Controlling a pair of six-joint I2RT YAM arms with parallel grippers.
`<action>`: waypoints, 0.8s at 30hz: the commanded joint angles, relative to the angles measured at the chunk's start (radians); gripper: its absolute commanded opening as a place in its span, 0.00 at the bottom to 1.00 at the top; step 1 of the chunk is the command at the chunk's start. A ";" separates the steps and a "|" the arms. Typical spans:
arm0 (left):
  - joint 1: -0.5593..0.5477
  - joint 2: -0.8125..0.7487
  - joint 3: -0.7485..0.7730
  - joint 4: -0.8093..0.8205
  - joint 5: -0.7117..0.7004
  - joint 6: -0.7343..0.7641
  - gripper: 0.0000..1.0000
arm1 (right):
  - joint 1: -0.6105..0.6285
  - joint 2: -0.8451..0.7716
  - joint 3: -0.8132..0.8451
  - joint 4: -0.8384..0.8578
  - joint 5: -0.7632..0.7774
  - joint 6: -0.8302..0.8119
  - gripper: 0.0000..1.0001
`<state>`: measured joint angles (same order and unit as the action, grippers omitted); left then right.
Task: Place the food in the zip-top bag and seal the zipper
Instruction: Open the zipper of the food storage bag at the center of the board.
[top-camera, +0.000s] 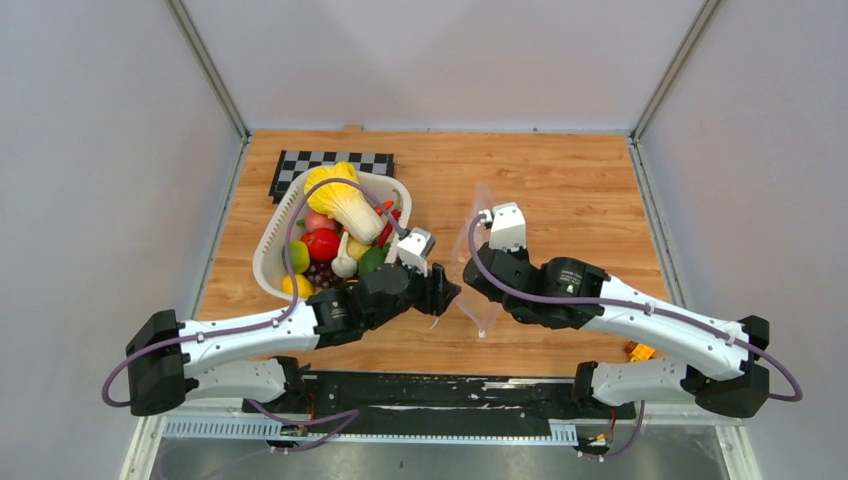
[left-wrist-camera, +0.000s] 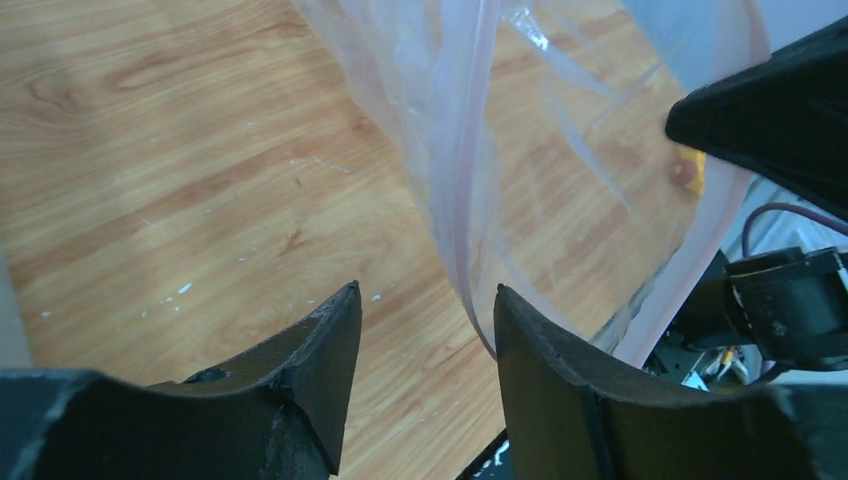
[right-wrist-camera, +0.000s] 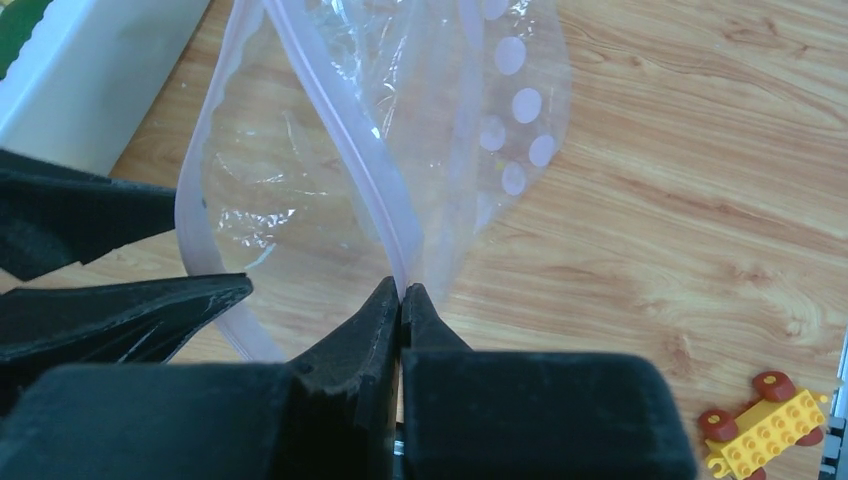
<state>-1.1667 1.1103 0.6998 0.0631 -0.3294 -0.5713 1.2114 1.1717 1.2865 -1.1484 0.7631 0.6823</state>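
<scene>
- The right tool (right-wrist-camera: 400, 295) has its jaws pressed together on the pink zipper (right-wrist-camera: 340, 110), at the point of the mouth that is nearest to it. I judge it pinches there so that this lip cannot fall flat.
- From this pinch the zip-top bag (right-wrist-camera: 290, 170) hangs and spreads away in front of the right tool. It is clear and crinkled, and its far part lies on the wooden table (top-camera: 560, 180).
- The left tool (left-wrist-camera: 425, 300) has its jaws apart and grips nothing. The other lip of the mouth passes just in front of the tips, closer to the right-hand one of its two fingers (left-wrist-camera: 330, 330). It may touch that finger, but I cannot tell this.
- The two tools face each other with the bag mouth between them, probably to pull the lips apart and make an opening.
- The mouth is partly spread, and I see nothing inside the bag.
- The food (top-camera: 322, 243), with the cabbage (top-camera: 345, 205) on top, lies in the white basket (top-camera: 275, 225), beside and behind the left tool. The filling is not yet begun.
- A yellow brick car (right-wrist-camera: 765, 425) lies on the table to the right of the right tool. It is not part of the job.
</scene>
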 joint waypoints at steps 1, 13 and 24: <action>0.061 0.028 0.052 0.125 0.123 -0.010 0.61 | 0.002 -0.016 -0.034 0.116 -0.083 -0.128 0.00; 0.146 0.145 0.155 0.064 0.179 0.009 0.29 | -0.001 -0.059 -0.107 0.240 -0.158 -0.153 0.00; 0.162 0.075 0.154 -0.051 -0.078 0.040 0.00 | -0.007 -0.110 -0.077 0.137 -0.139 -0.096 0.00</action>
<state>-1.0206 1.2213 0.8299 0.0406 -0.2691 -0.5396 1.2072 1.1221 1.1831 -1.0077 0.6453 0.5743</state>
